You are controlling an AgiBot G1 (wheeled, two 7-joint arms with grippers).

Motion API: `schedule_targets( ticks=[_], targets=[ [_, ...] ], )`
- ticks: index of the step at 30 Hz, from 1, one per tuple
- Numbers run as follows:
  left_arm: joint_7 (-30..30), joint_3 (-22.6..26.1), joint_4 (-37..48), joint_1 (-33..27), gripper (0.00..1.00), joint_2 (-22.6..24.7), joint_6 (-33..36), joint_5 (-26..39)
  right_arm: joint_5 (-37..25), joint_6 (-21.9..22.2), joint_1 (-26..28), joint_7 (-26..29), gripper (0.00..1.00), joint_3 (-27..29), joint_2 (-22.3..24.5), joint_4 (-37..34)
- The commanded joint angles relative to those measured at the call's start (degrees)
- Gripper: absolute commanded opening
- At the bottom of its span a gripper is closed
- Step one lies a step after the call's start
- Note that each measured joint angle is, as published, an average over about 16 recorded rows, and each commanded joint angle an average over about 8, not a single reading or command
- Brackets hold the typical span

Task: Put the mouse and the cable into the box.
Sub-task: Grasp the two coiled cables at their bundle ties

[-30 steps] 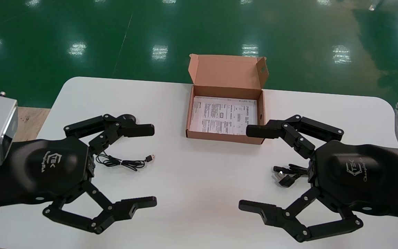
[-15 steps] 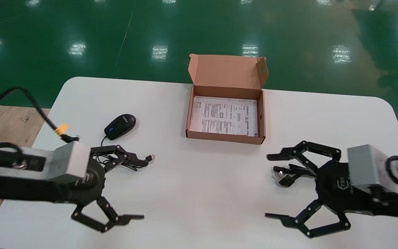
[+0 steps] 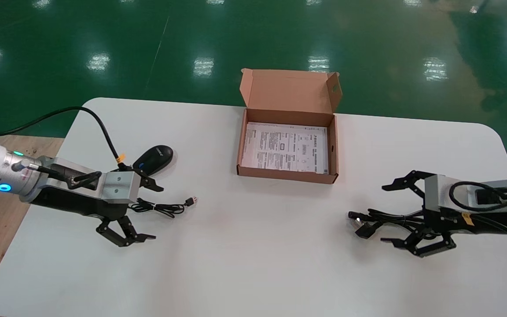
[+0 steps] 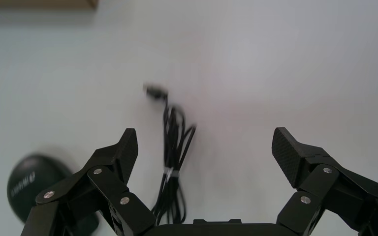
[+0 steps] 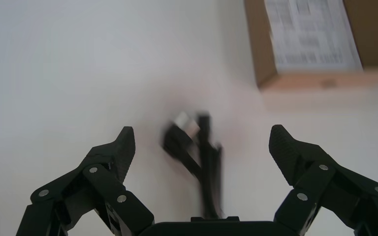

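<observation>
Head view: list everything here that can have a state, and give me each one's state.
left hand, open.
right hand, open.
box, open, lid flap standing up.
printed sheet, lying flat inside the box.
mouse, on the table, outside the box.
mouse cable, bundled on the table, ungripped, between the left hand's open fingers.
black cable, on the table, ungripped, between the right hand's open fingers.

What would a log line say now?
left tool open over mouse cord | right tool open over cable | mouse, cable outside box
</observation>
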Motion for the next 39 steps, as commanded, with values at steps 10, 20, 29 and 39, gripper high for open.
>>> schedule_targets(
  ticks=[10, 20, 29, 39],
  targets=[
    [12.0, 2.3, 17.3, -4.0, 1.0, 6.5, -5.7, 4.7, -6.1, 6.9, 4.5, -8.7, 1.0, -2.5, -4.7, -15.8],
    [16.9, 2.5, 23.2, -4.7, 0.92, 8.9, -10.2, 5.1, -7.6, 9.0, 5.8, -13.2, 0.68, -3.4, -7.3, -22.6],
    [18.3, 2.6, 25.2, -5.1, 0.02, 9.8, -11.7, 5.5, -8.8, 9.8, 6.2, -14.5, 0.0, -4.1, -8.4, -25.2],
    [18.0, 2.6, 24.5, -4.9, 0.0, 9.6, -11.4, 5.3, -8.5, 9.5, 6.1, -14.2, 0.0, -3.9, -8.1, -24.4]
  ],
)
